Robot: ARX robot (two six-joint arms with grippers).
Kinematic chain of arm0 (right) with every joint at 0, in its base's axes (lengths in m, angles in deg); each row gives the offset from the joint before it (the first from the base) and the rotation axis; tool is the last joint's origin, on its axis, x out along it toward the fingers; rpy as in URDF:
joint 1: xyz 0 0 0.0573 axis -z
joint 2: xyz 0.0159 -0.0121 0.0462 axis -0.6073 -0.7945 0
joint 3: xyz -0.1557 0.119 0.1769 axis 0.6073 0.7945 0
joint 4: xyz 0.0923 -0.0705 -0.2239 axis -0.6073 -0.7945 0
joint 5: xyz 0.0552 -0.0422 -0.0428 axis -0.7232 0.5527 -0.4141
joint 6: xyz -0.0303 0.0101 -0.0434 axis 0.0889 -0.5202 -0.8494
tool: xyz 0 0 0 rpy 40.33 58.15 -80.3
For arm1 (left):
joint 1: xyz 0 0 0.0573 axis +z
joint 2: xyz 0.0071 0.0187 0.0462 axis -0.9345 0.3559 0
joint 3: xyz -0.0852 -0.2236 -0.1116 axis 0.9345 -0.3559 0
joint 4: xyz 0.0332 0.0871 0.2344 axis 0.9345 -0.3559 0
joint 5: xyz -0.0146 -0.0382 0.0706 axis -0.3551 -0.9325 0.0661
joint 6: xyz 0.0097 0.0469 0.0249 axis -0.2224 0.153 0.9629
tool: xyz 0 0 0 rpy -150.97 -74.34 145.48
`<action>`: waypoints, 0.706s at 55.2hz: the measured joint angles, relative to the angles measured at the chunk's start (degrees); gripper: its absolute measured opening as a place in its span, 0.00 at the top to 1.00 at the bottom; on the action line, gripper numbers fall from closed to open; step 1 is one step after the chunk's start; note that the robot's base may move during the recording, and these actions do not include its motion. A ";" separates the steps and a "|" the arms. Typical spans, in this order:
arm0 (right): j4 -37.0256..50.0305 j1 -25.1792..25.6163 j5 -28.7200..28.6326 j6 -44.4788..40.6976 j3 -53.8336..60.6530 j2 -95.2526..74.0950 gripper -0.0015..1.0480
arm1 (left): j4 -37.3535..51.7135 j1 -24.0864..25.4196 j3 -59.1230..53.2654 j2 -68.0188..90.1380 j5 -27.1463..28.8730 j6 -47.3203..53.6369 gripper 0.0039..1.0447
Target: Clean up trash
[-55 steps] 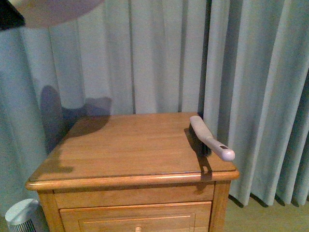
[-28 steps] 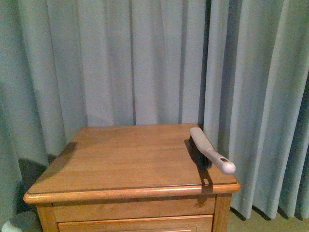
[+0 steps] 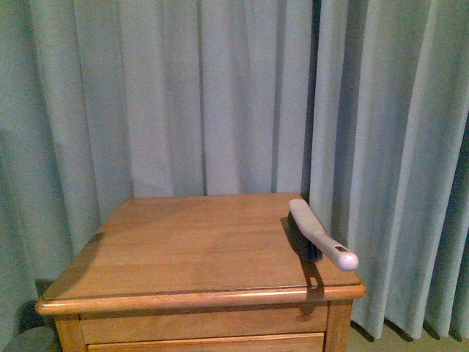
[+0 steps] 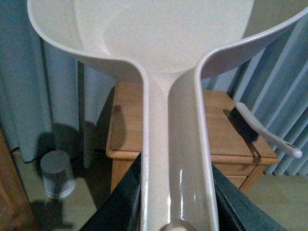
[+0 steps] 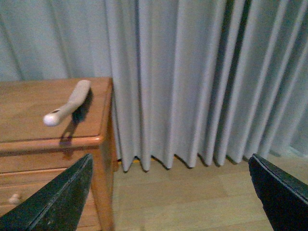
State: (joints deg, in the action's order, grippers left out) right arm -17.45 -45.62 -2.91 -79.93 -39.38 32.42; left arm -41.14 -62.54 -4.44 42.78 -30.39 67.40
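Left gripper (image 4: 175,195): clamped around the dustpan (image 4: 163,43) handle.
Right gripper (image 5: 168,192): spread wide, empty.
Trash: not visible in any view.
Advice: probably fetch the brush (image 3: 319,233), lower right on the nightstand (image 3: 190,242); grasp its overhanging handle.

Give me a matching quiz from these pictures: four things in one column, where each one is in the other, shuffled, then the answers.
1. dustpan
2. brush
3. ribbed canister
4. curtain

A. on the floor beside the nightstand
B. hanging behind the nightstand
C. held by the left pincer
D. lying on the nightstand top, near its edge

Pairs: 1-C, 2-D, 3-A, 4-B
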 joint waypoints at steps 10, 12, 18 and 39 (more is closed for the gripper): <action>1.01 -7.28 -3.48 4.79 -13.77 -18.91 0.07 | 0.00 0.04 0.00 -0.15 -0.26 -0.13 0.74; 0.79 -7.74 -4.87 5.99 -18.29 -23.69 0.07 | 0.00 0.04 0.00 -0.15 -0.15 -0.15 0.74; -2.75 -9.46 -7.04 9.84 -30.56 -36.28 0.07 | 0.00 0.09 0.00 -0.15 -0.11 -0.35 0.74; -18.86 -13.11 -13.09 19.65 -67.63 -77.96 0.07 | 0.00 0.09 0.00 -0.15 -0.24 -0.48 0.74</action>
State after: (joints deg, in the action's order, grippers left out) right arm -36.31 -58.73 -16.00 -60.28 -107.01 -45.54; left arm -41.14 -62.45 -4.44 42.63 -30.63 66.92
